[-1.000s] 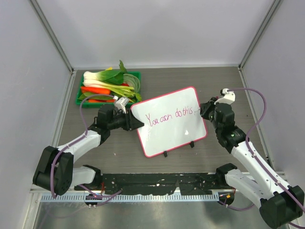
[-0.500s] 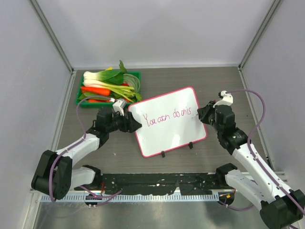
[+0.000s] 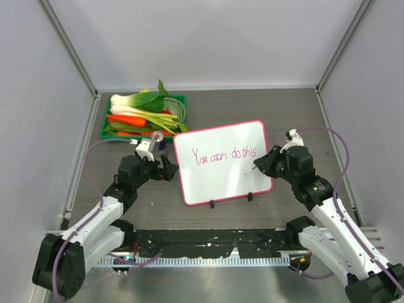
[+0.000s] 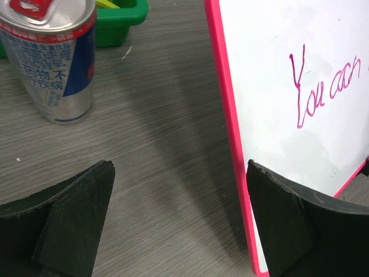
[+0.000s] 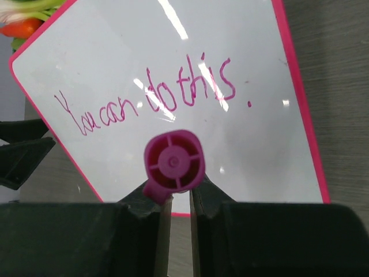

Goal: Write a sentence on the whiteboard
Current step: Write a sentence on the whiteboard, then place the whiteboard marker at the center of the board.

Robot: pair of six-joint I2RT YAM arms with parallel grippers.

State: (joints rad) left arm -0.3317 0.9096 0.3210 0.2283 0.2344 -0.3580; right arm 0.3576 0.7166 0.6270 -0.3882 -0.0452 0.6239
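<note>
Whiteboard [image 3: 221,180]: glossy white rectangular board with rounded corners, a thin pink-red frame and two small black feet. It stood on the grey wood-grain table [image 3: 297,110] between the two arms.
Sentence [image 3: 224,154]: one line of thin pink-purple cursive, "You can do this", with a full stop, across the board's upper half.
Change: within the last second the left gripper [image 4: 179,167] had let go of the board's left edge and backed off. The board had swung from tilted to nearly square. The right gripper [image 5: 176,196] had dropped from the line's end toward the lower right corner.
Meaning: the writing looked finished, and probably only clearing away remained.
Left arm: stretched low toward the board's left edge. Its black fingers [image 4: 69,225] were spread wide and held nothing. The frame lay beside the right one, contact unclear.
Right arm: bent inward and angled over the board. Its fingers were clamped on a pink-purple marker [image 5: 173,161]. Whether the tip met the board could not be told.
Nearby: a silver-and-blue drinks can [image 4: 52,57] and a green tray [image 3: 105,130] of vegetables, behind the left gripper.
</note>
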